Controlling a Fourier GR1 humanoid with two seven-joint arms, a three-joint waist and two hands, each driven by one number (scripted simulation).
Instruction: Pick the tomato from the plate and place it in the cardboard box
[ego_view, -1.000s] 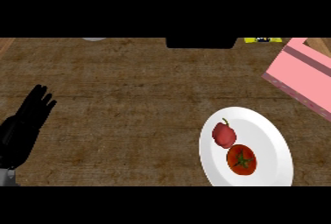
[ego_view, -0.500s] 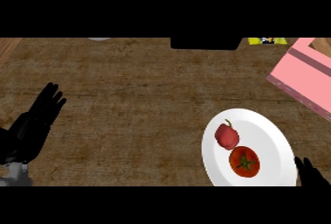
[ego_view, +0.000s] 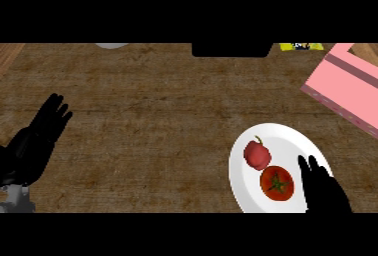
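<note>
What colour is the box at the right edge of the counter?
Pink, with a darker pink band; the box shows in the head view.

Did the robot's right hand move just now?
Yes. The right robot hand has come up from the bottom edge, and now it reaches over the white plate, right beside the tomato.

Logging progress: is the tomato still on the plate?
Yes. The tomato lies on the white plate, with the right hand open beside it.

No words, numbers or brand names can be read anywhere. The yellow object (ego_view: 300, 46) at the tabletop's far edge bears dark markings, but they are too small to make out.
</note>
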